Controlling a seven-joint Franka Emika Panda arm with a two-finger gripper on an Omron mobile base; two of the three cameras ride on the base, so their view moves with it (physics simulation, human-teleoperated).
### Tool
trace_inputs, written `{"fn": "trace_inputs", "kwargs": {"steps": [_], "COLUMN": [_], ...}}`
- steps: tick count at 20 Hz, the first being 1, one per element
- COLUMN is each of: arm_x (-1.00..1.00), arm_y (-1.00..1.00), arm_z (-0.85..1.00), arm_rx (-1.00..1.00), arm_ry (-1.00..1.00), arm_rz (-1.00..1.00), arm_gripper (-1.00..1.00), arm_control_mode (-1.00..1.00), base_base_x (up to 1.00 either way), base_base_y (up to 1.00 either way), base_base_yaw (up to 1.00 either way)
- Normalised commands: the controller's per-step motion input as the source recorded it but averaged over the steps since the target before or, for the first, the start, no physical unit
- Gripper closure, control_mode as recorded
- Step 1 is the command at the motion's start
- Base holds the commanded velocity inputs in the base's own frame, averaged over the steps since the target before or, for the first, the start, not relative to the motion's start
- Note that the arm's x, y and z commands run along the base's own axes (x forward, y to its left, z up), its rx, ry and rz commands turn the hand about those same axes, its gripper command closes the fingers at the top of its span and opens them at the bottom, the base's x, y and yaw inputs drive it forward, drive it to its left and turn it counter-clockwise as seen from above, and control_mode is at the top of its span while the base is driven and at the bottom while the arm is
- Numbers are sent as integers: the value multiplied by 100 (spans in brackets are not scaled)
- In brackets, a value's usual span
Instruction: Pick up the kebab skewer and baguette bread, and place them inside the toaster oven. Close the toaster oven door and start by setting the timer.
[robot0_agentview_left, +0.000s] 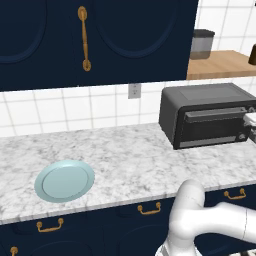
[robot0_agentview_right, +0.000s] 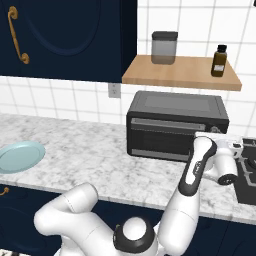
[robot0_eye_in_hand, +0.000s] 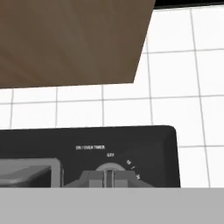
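Toaster oven (robot0_agentview_left: 207, 116) stands on the marble counter (robot0_agentview_left: 125, 160) with its door (robot0_agentview_right: 167, 139) shut, the gripper (robot0_eye_in_hand: 108, 178) at its right-hand controls, fingers pinching the timer knob (robot0_eye_in_hand: 109, 169); plate (robot0_agentview_left: 64, 180) sits well left.

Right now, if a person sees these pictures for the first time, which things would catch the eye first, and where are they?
The black toaster oven stands at the back of the marble counter with its door shut, under a wooden shelf. The white arm reaches to its right end, where the tool sits at the timer knob, fingers nearly together. Far to the left, a pale blue plate lies bare.
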Motion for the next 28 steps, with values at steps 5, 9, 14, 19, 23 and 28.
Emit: {"fn": "trace_inputs", "kwargs": {"steps": [5,9,14,19,23,28], "arm_x": [0,0,0,0,0,0], "arm_y": [0,0,0,0,0,0], "arm_z": [-1,0,0,0,0,0], "arm_rx": [-5,-6,0,0,0,0], "arm_ry": [-13,-6,0,0,0,0], "arm_rz": [0,-4,-10,-10,-4,0], "arm_gripper": [100,100,100,100,100,100], "arm_control_mode": [-100,-100,-100,-100,-100,-100], "base_base_x": [0,0,0,0,0,0], "base_base_y": [0,0,0,0,0,0], "base_base_yaw": [0,0,0,0,0,0]}}
